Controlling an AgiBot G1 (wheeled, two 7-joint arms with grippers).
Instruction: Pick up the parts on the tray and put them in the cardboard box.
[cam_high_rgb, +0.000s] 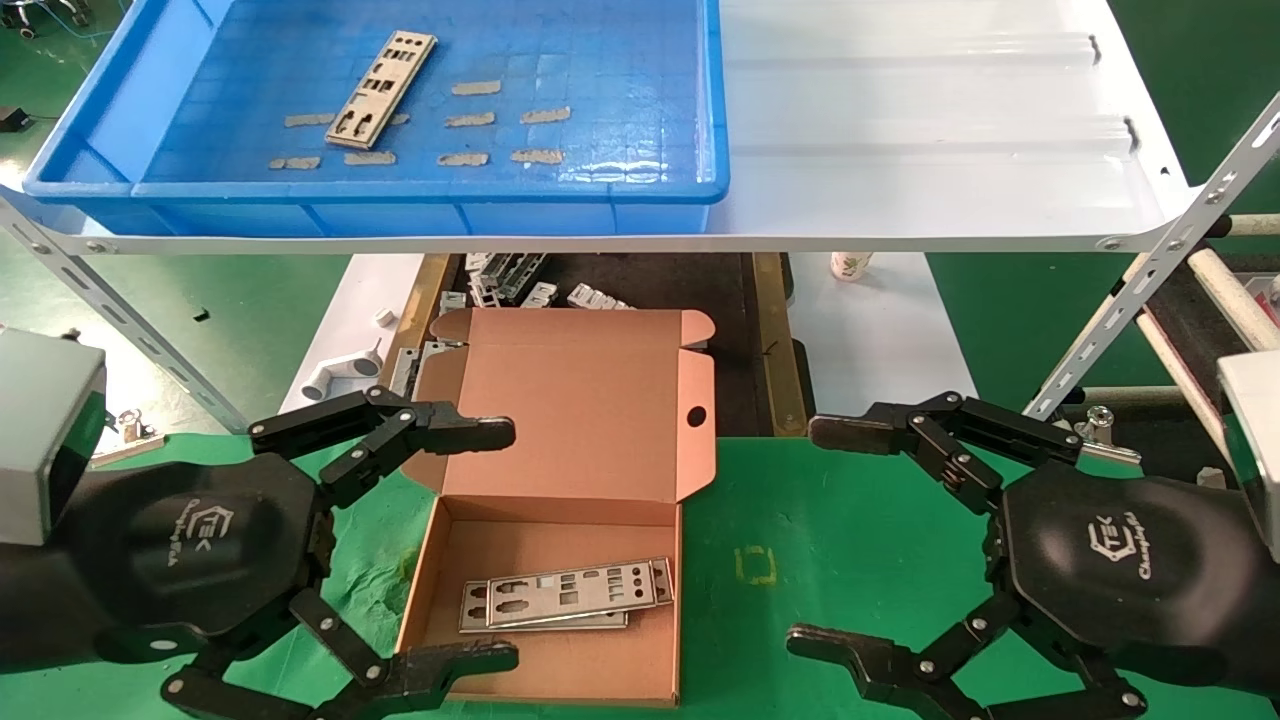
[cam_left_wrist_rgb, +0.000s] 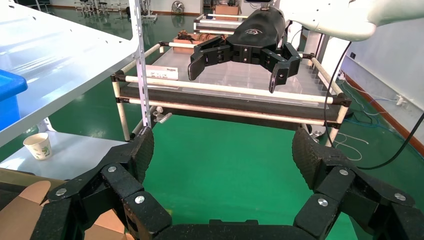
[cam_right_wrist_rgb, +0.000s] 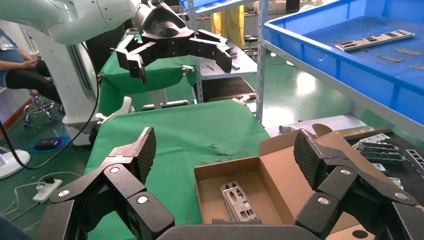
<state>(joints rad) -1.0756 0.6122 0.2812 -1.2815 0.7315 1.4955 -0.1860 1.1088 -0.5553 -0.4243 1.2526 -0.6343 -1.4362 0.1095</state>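
Observation:
One silver-grey punched plate (cam_high_rgb: 382, 88) lies in the blue tray (cam_high_rgb: 420, 190) on the upper shelf, also seen in the right wrist view (cam_right_wrist_rgb: 375, 40). The open cardboard box (cam_high_rgb: 560, 540) sits on the green table with stacked plates (cam_high_rgb: 565, 596) inside, seen also in the right wrist view (cam_right_wrist_rgb: 240, 201). My left gripper (cam_high_rgb: 500, 545) is open and empty at the box's left side. My right gripper (cam_high_rgb: 815, 540) is open and empty to the right of the box. Each gripper shows in the other's wrist view: the right gripper (cam_left_wrist_rgb: 235, 67) and the left gripper (cam_right_wrist_rgb: 175, 55).
Beige tape scraps (cam_high_rgb: 480, 120) lie on the tray floor. The white shelf sheet (cam_high_rgb: 930, 130) overhangs the table's far side on slanted metal struts (cam_high_rgb: 1150, 290). Small metal brackets (cam_high_rgb: 520, 285) and a paper cup (cam_high_rgb: 850, 265) lie below the shelf. A roller rack (cam_left_wrist_rgb: 230, 95) stands at right.

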